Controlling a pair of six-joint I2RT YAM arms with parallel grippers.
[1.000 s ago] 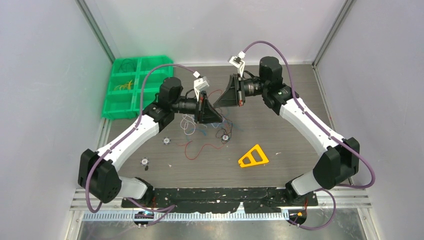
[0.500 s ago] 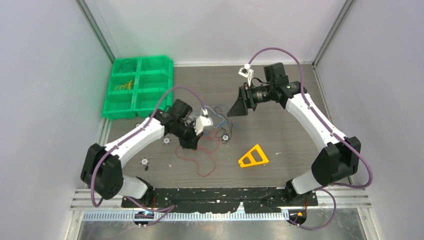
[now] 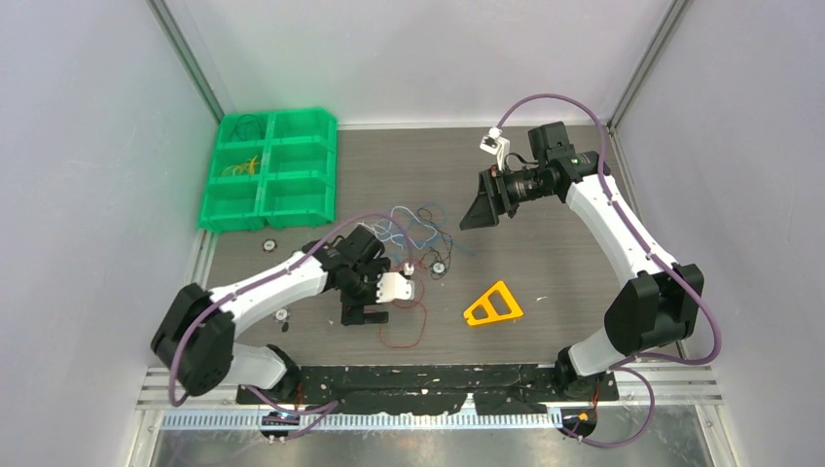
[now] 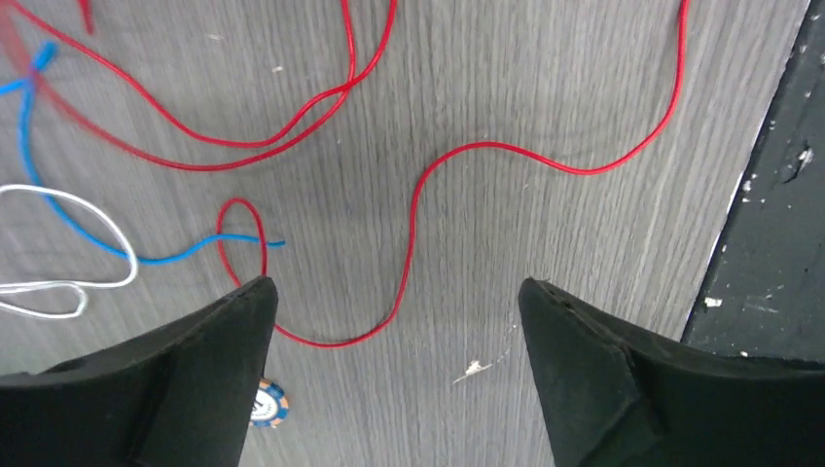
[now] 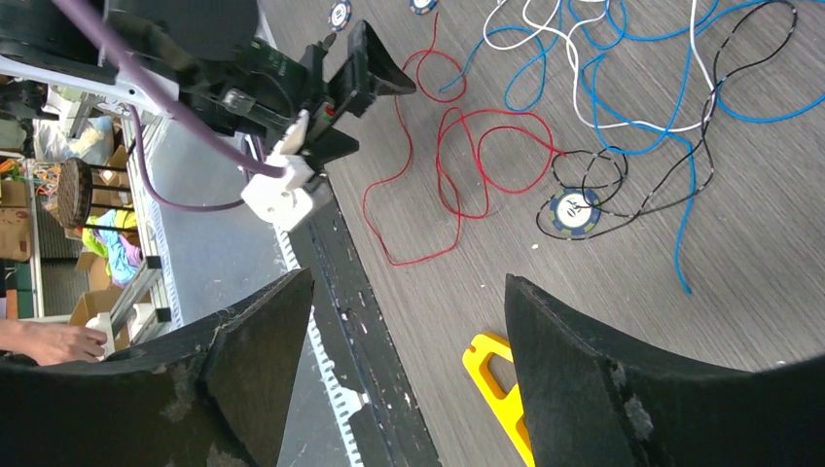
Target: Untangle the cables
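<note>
On table [image 3: 574, 292] centre, cables [image 3: 420, 232] mostly tangled: blue, white, black knotted; red wire [image 4: 418, 214] trails out toward near edge. Left hand [image 4: 394, 284] spread, empty, above it; right hand [image 5: 409, 278] spread, empty, aloft.

robot lab — white panel walls [image 3: 78, 146], metal-framed workbench [image 3: 564, 258]

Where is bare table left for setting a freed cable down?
Far table strip between the green bin and right gripper; also right of the yellow triangle. Crowded: the cables at centre, by the left gripper.
</note>
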